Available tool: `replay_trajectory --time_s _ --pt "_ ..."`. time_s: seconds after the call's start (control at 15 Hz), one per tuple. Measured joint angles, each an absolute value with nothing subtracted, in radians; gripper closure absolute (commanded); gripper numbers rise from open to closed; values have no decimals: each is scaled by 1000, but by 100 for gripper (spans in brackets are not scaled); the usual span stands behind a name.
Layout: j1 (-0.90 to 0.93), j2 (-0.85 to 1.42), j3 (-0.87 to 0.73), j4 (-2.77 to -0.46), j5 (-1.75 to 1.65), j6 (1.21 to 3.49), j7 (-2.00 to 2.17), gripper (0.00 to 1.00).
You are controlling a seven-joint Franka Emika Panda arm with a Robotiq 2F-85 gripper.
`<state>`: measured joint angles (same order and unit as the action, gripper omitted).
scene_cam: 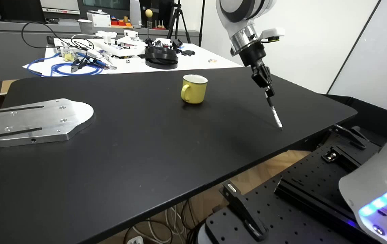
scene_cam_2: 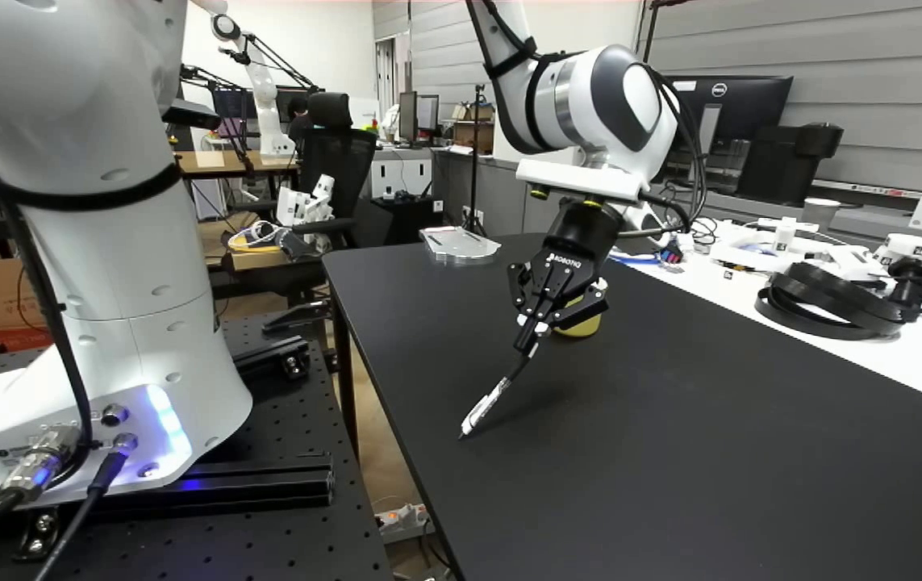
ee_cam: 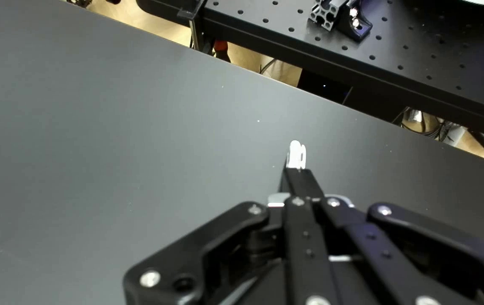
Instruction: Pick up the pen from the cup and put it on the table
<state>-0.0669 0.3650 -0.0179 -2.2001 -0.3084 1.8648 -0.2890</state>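
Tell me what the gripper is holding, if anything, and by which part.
The gripper holds the pen by its upper end; its whitish lower part slants down toward the table.

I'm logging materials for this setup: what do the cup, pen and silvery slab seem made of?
Cup: perhaps glazed ceramic or enamelled metal; smooth yellow outside, white inside.
Pen: probably plastic, perhaps part metal; dark section, pale shiny section.
Slab: likely bare aluminium, satin finish; silvery sheen, slots and round holes.

A slotted metal plate (scene_cam: 39,118) lies flat, and blue cable (scene_cam: 78,74) loops on a white table (scene_cam: 196,63).
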Motion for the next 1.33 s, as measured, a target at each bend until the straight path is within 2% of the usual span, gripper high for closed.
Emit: replay_trajectory --time_s 0.67,0.8,0.93,1.33 --pt "-76 422 -21 -2205 -301 1877 -299 100" --pt "-76 424 -20 -2211 -297 1885 -307 74" --pt "-75 420 -18 -2211 -297 1889 -315 63" --pt "-54 298 5 -2188 -297 1858 -337 20"
